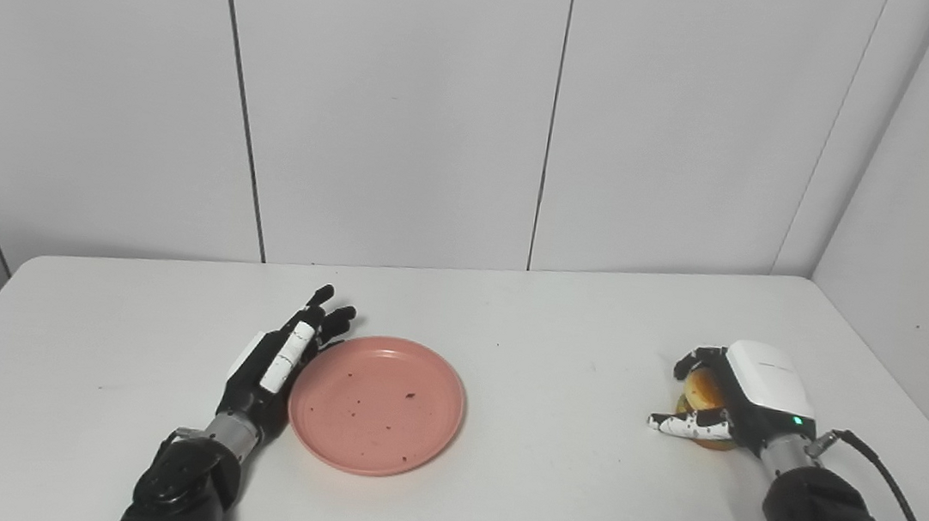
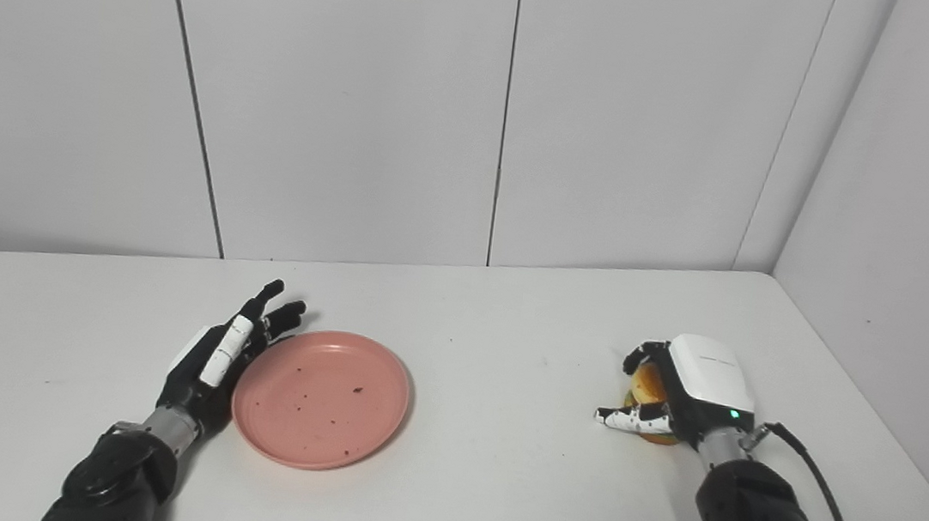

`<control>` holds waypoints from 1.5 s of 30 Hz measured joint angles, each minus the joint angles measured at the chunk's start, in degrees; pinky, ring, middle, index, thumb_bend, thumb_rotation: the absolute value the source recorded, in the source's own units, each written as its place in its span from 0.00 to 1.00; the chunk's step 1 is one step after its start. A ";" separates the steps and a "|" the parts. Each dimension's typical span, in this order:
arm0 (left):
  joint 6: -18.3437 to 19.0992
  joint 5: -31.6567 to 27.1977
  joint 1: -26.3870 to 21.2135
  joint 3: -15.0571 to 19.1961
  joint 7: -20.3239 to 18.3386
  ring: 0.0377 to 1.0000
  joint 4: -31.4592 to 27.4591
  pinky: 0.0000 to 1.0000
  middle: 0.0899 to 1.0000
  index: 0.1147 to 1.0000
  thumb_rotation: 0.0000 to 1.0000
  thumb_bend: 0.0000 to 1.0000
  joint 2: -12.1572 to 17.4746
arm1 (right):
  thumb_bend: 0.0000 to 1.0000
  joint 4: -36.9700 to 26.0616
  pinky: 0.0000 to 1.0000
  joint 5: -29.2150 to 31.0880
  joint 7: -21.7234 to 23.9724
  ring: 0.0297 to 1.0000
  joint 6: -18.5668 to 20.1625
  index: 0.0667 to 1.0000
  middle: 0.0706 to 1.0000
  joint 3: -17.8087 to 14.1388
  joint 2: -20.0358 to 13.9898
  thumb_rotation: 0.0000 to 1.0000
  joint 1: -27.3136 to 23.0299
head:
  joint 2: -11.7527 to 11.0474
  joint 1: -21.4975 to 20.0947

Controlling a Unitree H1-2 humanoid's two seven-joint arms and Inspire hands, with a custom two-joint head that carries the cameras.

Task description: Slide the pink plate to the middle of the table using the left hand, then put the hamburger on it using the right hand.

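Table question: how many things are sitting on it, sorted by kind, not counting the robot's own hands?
Plates: 1, the pink plate beside the open left hand
Hamburgers: 1, the hamburger under the right hand
Total: 2

Open tabletop lying between plate and burger

Bare white table [image 1: 566, 444] is stretching between the pink plate [image 1: 377, 404] and the hamburger [image 1: 705, 395]; nothing seems to be blocking it.
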 measured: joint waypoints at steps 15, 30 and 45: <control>-0.02 0.03 0.00 0.02 0.07 0.91 0.09 0.86 0.85 0.94 0.80 0.95 -0.19 | 0.53 -13.03 0.35 -1.30 4.69 0.41 0.37 0.45 0.49 -0.15 0.07 0.17 -1.79 | -0.35 0.70; -1.44 0.08 -0.49 -0.13 0.70 0.89 1.15 0.85 0.85 0.94 0.83 0.96 -1.89 | 0.51 -16.39 0.36 -2.44 7.29 0.43 0.34 0.45 0.50 2.08 4.38 0.17 -8.33 | -1.76 5.00; -1.83 0.13 -0.66 -0.26 1.29 0.90 1.24 0.85 0.85 0.95 0.82 0.96 -2.23 | 0.51 -7.45 0.36 -1.21 4.80 0.42 -1.50 0.45 0.49 5.34 13.68 0.17 -12.28 | -3.34 8.17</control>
